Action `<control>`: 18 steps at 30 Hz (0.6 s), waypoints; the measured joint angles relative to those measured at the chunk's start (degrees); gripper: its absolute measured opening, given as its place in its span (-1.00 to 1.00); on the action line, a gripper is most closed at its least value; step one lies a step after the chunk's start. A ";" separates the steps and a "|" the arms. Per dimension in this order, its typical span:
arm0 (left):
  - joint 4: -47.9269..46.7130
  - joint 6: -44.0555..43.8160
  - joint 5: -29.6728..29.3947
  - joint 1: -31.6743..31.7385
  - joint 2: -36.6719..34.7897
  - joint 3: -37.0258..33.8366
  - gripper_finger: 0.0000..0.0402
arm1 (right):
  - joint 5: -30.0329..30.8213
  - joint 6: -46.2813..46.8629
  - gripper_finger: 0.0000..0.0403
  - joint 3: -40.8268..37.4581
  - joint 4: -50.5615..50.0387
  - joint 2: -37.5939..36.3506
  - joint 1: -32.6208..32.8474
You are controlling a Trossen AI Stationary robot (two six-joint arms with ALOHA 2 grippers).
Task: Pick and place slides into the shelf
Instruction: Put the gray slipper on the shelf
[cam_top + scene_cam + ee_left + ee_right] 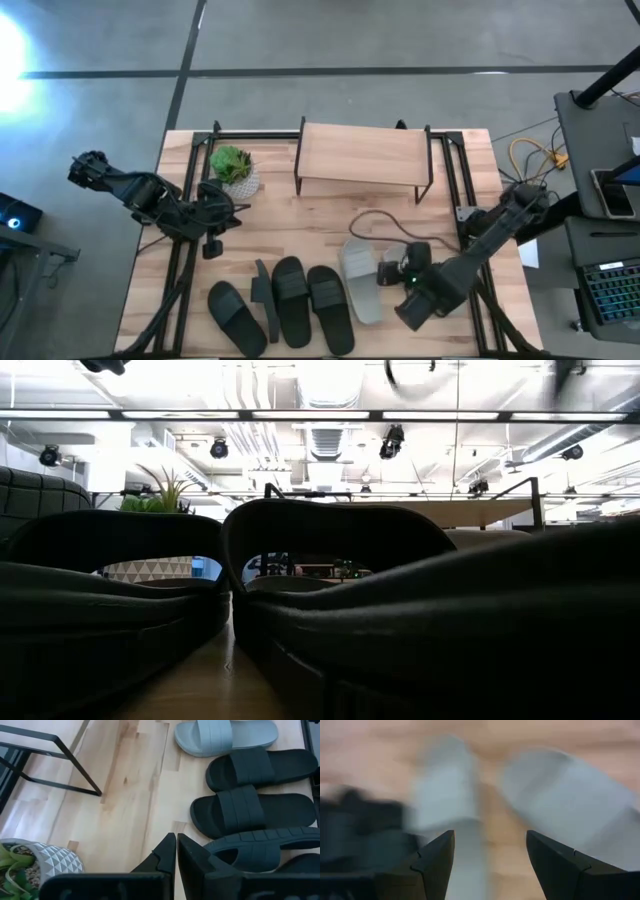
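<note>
Right arm poised over a grey slide; left arm waits.

From the left: our left gripper rests with fingers closed, empty, beside the potted plant; black slides lie along the near edge; the shelf stands far centre, nothing on top. Our right gripper hovers, fingers spread, over a grey slide. We should straddle its strap squarely before closing.

Black slides, 2 lt grey slides, pot w/ grey triangle pattern, green plant.
</note>
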 joint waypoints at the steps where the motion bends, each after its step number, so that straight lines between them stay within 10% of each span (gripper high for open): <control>1: 0.00 0.01 0.01 0.00 -0.02 0.00 -0.99 | 6.05 -0.67 0.18 0.84 0.04 -0.79 0.70; 8: 0.23 0.02 -0.02 0.00 0.04 0.13 -0.99 | 43.71 -3.03 0.18 6.71 -0.61 -7.13 3.32; 18: 3.35 0.11 -0.99 0.00 -0.39 0.11 -0.99 | 27.14 3.21 0.18 5.40 -4.91 -11.92 0.70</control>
